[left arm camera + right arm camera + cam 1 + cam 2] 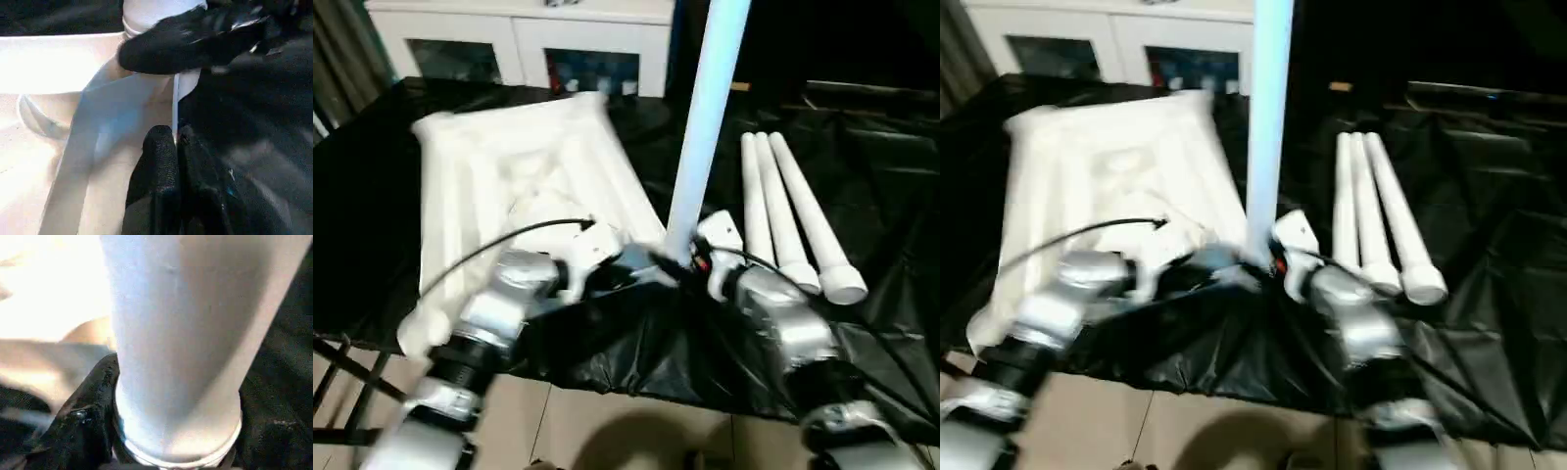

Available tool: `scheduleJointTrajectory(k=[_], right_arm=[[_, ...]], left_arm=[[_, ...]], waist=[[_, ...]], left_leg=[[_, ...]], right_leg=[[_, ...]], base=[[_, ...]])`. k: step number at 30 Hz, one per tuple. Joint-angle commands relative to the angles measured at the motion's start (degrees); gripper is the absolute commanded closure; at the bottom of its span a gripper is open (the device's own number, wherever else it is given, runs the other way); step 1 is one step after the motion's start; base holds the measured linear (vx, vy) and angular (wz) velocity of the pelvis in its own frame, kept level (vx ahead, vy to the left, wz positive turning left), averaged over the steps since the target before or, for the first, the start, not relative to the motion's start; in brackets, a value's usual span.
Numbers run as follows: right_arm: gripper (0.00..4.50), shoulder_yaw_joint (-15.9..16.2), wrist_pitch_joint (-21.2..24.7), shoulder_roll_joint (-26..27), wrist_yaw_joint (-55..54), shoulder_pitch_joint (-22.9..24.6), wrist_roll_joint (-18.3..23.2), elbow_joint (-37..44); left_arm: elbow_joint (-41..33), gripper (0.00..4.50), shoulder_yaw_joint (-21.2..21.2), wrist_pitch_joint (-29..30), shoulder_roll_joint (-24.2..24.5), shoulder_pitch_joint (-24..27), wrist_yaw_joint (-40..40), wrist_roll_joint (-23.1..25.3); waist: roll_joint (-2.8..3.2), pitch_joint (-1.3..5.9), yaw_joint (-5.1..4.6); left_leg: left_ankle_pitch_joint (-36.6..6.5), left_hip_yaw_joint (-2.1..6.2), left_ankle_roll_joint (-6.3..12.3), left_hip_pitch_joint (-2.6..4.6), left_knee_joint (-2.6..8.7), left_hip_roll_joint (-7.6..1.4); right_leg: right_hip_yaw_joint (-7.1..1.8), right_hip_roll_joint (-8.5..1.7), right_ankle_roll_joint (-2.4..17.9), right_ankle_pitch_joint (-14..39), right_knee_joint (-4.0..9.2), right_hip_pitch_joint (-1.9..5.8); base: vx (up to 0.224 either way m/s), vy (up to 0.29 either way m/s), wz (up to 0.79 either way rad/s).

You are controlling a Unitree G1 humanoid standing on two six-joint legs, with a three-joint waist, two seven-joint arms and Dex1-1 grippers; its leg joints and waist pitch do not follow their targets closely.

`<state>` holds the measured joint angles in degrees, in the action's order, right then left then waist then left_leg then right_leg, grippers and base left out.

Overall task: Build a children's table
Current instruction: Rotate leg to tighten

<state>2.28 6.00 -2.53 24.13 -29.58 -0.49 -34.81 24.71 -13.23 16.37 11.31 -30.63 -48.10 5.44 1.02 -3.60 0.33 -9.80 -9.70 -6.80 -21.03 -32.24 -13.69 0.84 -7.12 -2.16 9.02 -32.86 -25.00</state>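
At the near corner of the white table top (524,181), the right claw (690,257) stands part open around the foot of an upright leg (705,127); one black finger (90,416) presses the tube's side just above its flared rim, though whether the other finger bears on it I cannot tell; I read this as a loose steadying hold, not a firm clamp. Just beside it, on its left, the left claw (641,266) has its fingers (161,166) pressed together on the top's thin edge by the same corner. The top lies underside up on the black-draped table (891,176), stretching away behind the left claw; three spare legs (793,220) lie side by side on the cloth, a little off to the right of the right claw.

The chief hazard is the tall leg tipping; it leans slightly already, and with a slack hold low down its long upper part could swing over, wrench out of the socket, or strike the spare legs. If the foot is not squarely seated, pressing down may jam it crooked; the left claw's pinch on the thin edge could also let the top slide on the slick cloth towards the near edge.
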Motion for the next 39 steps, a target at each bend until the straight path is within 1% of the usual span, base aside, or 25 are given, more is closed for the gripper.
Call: scheduleJointTrajectory(k=[1, 2, 3, 4, 5, 7, 8, 9, 10, 11, 14, 15, 16, 17, 18, 21, 22, 26, 27, 28, 32, 33, 34, 37, 39], right_arm=[[1.79, 6.51, 1.71, 6.03, 0.31, 0.56, -1.47, -3.89], [1.79, 6.49, 1.14, 6.73, -0.45, -0.02, -1.65, -4.54], [1.44, 6.03, 0.6, 7.26, -0.58, -0.59, -1.23, -5.14], [1.24, 5.73, 0.47, 7.4, -0.49, -0.78, -0.9, -5.37], [1.1, 5.22, 0.32, 7.42, -0.07, -1.08, -0.47, -5.58], [0.89, 4.54, 0.04, 7.24, 0.78, -1.5, -0.07, -5.87], [0.73, 4.62, -0.34, 6.65, 1.67, -1.5, -0.25, -5.72], [0.73, 4.88, -0.78, 5.92, 2.68, -1.4, -0.55, -5.49], [0.6, 5.3, -1.61, 4.92, 3.75, -1.24, -0.82, -5.31], [0.6, 5.59, -2.28, 4.3, 4.3, -1.21, -0.97, -5.39], [0.53, 6.49, -4.16, 1.47, 8.37, -0.76, -0.95, -5.02], [0.53, 7.02, -4.76, -0.69, 12.71, -0.23, -0.37, -4.06], [0.53, 7.15, -4.86, -1.15, 13.69, -0.11, -0.23, -3.82], [0.53, 7.65, -5.26, -3.18, 18.2, 0.45, 0.53, -2.58], [0.53, 7.67, -5.28, -3.27, 18.4, 0.48, 0.56, -2.52], [0.53, 8.25, -5.11, -7.16, 27.69, 1.51, 2.6, 0.35], [0.53, 8.53, -5.13, -8.38, 30.35, 1.73, 3.15, 1.06], [0.53, 10.31, -4.46, -12.29, 38.93, 2.59, 4.91, 3.78], [0.53, 10.64, -4.36, -12.97, 40.48, 2.69, 5.27, 4.24], [0.69, 10.83, -4.29, -13.42, 41.52, 2.74, 5.53, 4.53], [0.99, 11.38, -3.25, -14.5, 44.5, 2.9, 6.3, 5.69], [0.99, 11.52, -4.03, -14.58, 44.56, 2.9, 6.01, 5.59], [1.2, 11.63, -3.83, -14.6, 45.01, 2.91, 5.98, 5.52], [1.41, 11.94, -3.37, -14.63, 46.21, 3.07, 6.17, 5.8], [1.6, 12.02, -3.14, -14.66, 46.37, 3.19, 6.24, 6.08]], left_arm=[[-1.3, 4.5, -3.15, -0.33, -4.61, -0.85, 1.36, -0.87], [-1.15, 4.5, -3.27, -0.38, -4.76, -0.98, 1.44, -0.7], [-0.99, 4.5, -3.23, -0.46, -4.73, -1.18, 1.39, -0.64], [-0.9, 4.5, -3.18, -0.49, -4.68, -1.27, 1.36, -0.63], [-0.88, 4.5, -3.13, -0.91, -4.37, -1.34, 1.07, -0.51], [-1.14, 4.5, -3.06, -1.43, -3.66, -1.26, 0.47, -0.34], [-1.3, 4.5, -3.08, -1.98, -2.96, -1.11, -0.29, -0.39], [-1.41, 4.5, -3.08, -2.48, -2.33, -0.95, -1.12, -0.57], [-1.55, 4.5, -3.12, -2.87, -1.58, -0.77, -2.04, -0.89], [-1.63, 4.5, -3.17, -3.09, -1.13, -0.68, -2.54, -1.13], [-1.89, 4.5, -3.16, -4.75, 0.49, -0.25, -5.79, -2.33], [-1.83, 4.5, -3.24, -5.71, 1.84, -0.09, -8.21, -2.7], [-1.8, 4.5, -3.26, -5.87, 2.13, -0.07, -8.69, -2.76], [-1.5, 4.5, -3.33, -6.58, 3.39, -0.08, -10.7, -2.84], [-1.49, 4.5, -3.33, -6.61, 3.44, -0.08, -10.78, -2.84], [0.05, 4.5, -3.15, -8.26, 5.63, -0.84, -13.59, -2.72], [0.54, 4.5, -3.17, -8.84, 6.31, -1.11, -14.52, -2.79], [1.83, 4.5, -3.56, -10.36, 8.15, -1.86, -17.61, -3.17], [2.14, 4.5, -3.67, -10.62, 8.43, -2.05, -18.25, -3.29], [2.37, 4.5, -3.73, -10.79, 8.6, -2.2, -18.69, -3.37], [3.38, 4.5, -3.87, -11.39, 9.15, -2.77, -19.54, -3.23], [3.7, 4.5, -3.84, -11.46, 9.15, -2.92, -19.61, -3.24], [4.11, 4.5, -3.85, -11.64, 9.19, -3.09, -19.8, -3.27], [5.19, 4.5, -4.0, -12.16, 9.3, -3.5, -20.91, -3.65], [5.32, 4.5, -4.03, -12.25, 9.33, -3.51, -21.21, -3.71]], waist=[[-0.37, 2.19, -0.04], [-0.32, 2.14, -0.07], [-0.36, 2.33, -0.17], [-0.28, 2.26, -0.22], [-0.22, 2.43, -0.24], [-0.25, 2.36, -0.25], [-0.27, 2.35, -0.24], [-0.27, 2.45, -0.21], [-0.26, 2.54, -0.21], [-0.28, 2.56, -0.27], [-0.27, 2.83, -0.07], [-0.26, 2.91, 0.11], [-0.18, 3.06, 0.32], [-0.12, 3.11, 0.31], [-0.17, 3.14, 0.37], [-0.02, 3.43, 0.7], [0.1, 3.58, 0.92], [0.07, 3.79, 1.77], [0.11, 3.74, 1.83], [0.11, 3.79, 1.94], [-0.04, 3.58, 2.15], [-0.09, 3.46, 2.21], [-0.14, 3.37, 2.23], [-0.21, 3.17, 2.35], [-0.05, 3.17, 2.41]], left_leg=[[-27.06, -1.15, -0.1, 0.27, 4.46, 2.62], [-27.59, -1.12, 0.0, 0.31, 4.52, 2.61], [-27.72, -1.04, 0.18, 0.24, 4.59, 2.58], [-27.66, -0.95, 0.2, 0.12, 4.75, 2.54], [-27.04, -0.89, 0.28, -0.06, 4.92, 2.45], [-27.56, -0.97, 0.3, 0.02, 4.97, 2.35], [-27.6, -0.99, 0.29, 0.0, 4.96, 2.35], [-27.51, -1.07, 0.39, 0.06, 4.94, 2.31], [-27.2, -1.08, 0.54, -0.09, 4.96, 2.28], [-26.81, -1.1, 0.62, -0.21, 4.96, 2.25], [-24.14, -1.45, 1.07, -0.14, 4.71, 2.13], [-22.84, -1.68, 1.59, -0.04, 4.56, 2.07], [-21.74, -1.81, 2.15, 0.09, 4.41, 2.02], [-20.44, -1.94, 2.57, -0.03, 4.3, 1.95], [-19.86, -1.94, 2.8, -0.08, 4.25, 1.96], [-15.62, -2.12, 4.15, -0.02, 3.78, 1.91], [-13.35, -2.03, 4.74, -0.21, 3.62, 1.97], [-8.77, -2.23, 6.41, 0.03, 3.04, 2.0], [-8.5, -2.24, 6.57, -0.04, 3.01, 1.99], [-8.56, -2.31, 6.85, 0.06, 2.92, 1.94], [-10.13, -2.35, 6.66, -0.01, 3.02, 1.87], [-11.31, -2.36, 6.11, 0.0, 3.1, 1.85], [-12.72, -2.35, 5.51, 0.05, 3.23, 1.81], [-15.3, -2.34, 4.28, 0.11, 3.45, 1.84], [-16.07, -2.23, 3.65, 0.08, 3.56, 1.82]], right_leg=[[1.33, 1.81, 3.92, 34.16, 5.73, 1.47], [1.42, 1.86, 3.75, 34.23, 5.82, 1.44], [1.48, 1.76, 3.69, 33.84, 5.8, 1.58], [1.54, 1.8, 3.7, 33.4, 5.81, 1.71], [1.57, 1.76, 4.06, 31.72, 5.65, 2.03], [1.44, 1.84, 4.97, 30.03, 5.64, 1.8], [1.41, 1.87, 5.22, 29.53, 5.58, 1.82], [1.31, 1.86, 5.77, 28.39, 5.52, 1.81], [1.24, 1.81, 6.34, 27.06, 5.29, 2.0], [1.19, 1.79, 6.67, 26.16, 5.16, 2.1], [0.88, 1.78, 8.87, 21.19, 4.64, 2.26], [0.72, 1.8, 10.1, 18.63, 4.44, 2.28], [0.71, 1.84, 11.08, 16.78, 4.24, 2.43], [0.65, 1.85, 12.06, 14.51, 4.01, 2.56], [0.68, 1.85, 12.32, 13.76, 3.88, 2.69], [0.64, 1.94, 14.18, 8.06, 3.16, 3.0], [0.72, 1.97, 14.95, 5.18, 2.68, 3.39], [0.81, 2.16, 17.31, -2.11, 1.83, 3.79], [0.83, 2.13, 17.49, -2.55, 1.73, 3.79], [0.85, 2.06, 17.86, -2.76, 1.7, 3.8], [0.81, 1.85, 17.56, 0.44, 1.89, 3.83], [0.77, 1.77, 17.15, 2.61, 2.05, 3.7], [0.72, 1.68, 16.6, 5.09, 2.24, 3.61], [0.64, 1.66, 15.09, 9.93, 2.68, 3.37], [0.6, 1.6, 14.37, 11.48, 2.75, 3.35]], base=[[0.0, 0.0, 0.0], [0.0, 0.0, 0.0], [0.0, 0.0, 0.0], [0.0, 0.0, 0.0], [0.0, 0.0, 0.0], [0.0, 0.0, 0.0], [0.0, 0.0, 0.0], [0.0, 0.0, 0.0], [0.0, 0.0, 0.0], [0.0, 0.0, 0.0], [0.0, 0.0, 0.0], [0.0, 0.0, 0.0], [0.05, -0.014, 0.08], [0.05, -0.014, 0.08], [0.055, -0.013, 0.06], [0.059, -0.007, 0.05], [0.056, 0.004, -0.01], [0.014, 0.001, 0.0], [0.0, 0.0, 0.0], [0.0, 0.0, 0.0], [0.0, 0.0, 0.0], [0.0, 0.0, 0.0], [0.0, 0.0, 0.0], [0.0, 0.0, 0.0], [0.0, 0.0, 0.0]])
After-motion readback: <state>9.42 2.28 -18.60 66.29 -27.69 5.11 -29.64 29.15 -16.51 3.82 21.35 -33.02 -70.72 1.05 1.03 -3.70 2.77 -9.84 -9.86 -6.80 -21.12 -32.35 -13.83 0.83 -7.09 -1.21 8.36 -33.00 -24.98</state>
